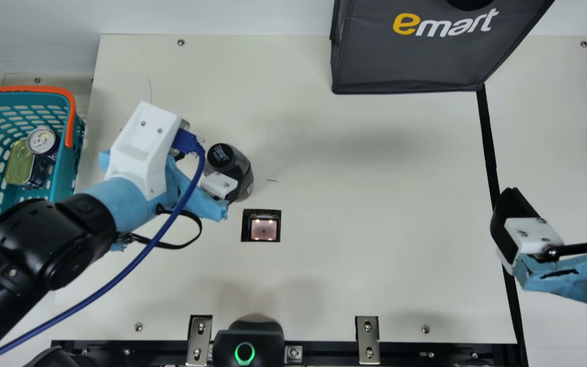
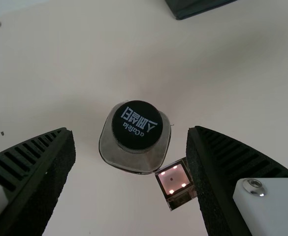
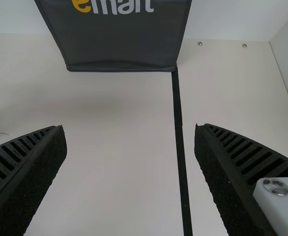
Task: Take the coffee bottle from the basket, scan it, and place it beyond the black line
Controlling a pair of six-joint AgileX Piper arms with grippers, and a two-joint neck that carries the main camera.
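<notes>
Our teal basket [image 1: 69, 163]: one round can [image 1: 43, 140], one gold-topped tin [image 1: 18, 163]. Dark bag [image 1: 405, 63]: contents hidden from us. Coffee bottle [image 1: 245, 168]: on the table [image 1: 375, 193] near the scanner [image 1: 264, 229], ungripped, at our open left gripper [image 1: 211, 165]. Right gripper [image 1: 561, 196]: open.

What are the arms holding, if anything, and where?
Nothing: the black, ribbed left pincer is open, with gaps on both sides of the clear, black-capped bottle; the matching right pincer is open too.

The coffee bottle [image 1: 243, 169] (black cap on) stands upright near the scanner [image 1: 264, 229].
</notes>
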